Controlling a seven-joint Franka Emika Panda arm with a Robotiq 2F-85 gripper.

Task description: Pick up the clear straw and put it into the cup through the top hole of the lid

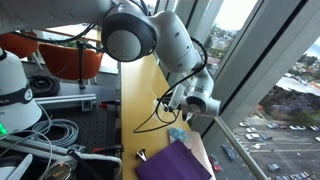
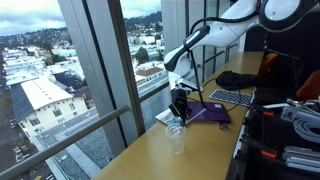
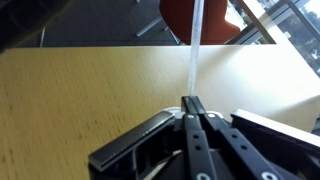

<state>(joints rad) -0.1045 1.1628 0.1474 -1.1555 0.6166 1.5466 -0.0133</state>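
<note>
Both end effector (image 3: 193,110) jaws tight together on clear straw (image 3: 195,45)

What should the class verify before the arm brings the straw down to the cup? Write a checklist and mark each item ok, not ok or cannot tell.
1. Straw gripped: the clear straw is clamped in the shut hand. Ok.
2. Cup standing: the cup is upright on the table. Ok.
3. Hand over cup: in an exterior view the hand hangs close above the cup. Ok.
4. Straw tip lined up with the lid's top hole: the hole is too small to see. Cannot tell.
5. Cup in the wrist view: the pale rim of its lid shows behind the fingertips. Ok.
6. Purple sheet lies beside the cup, not over it. Ok.
</note>
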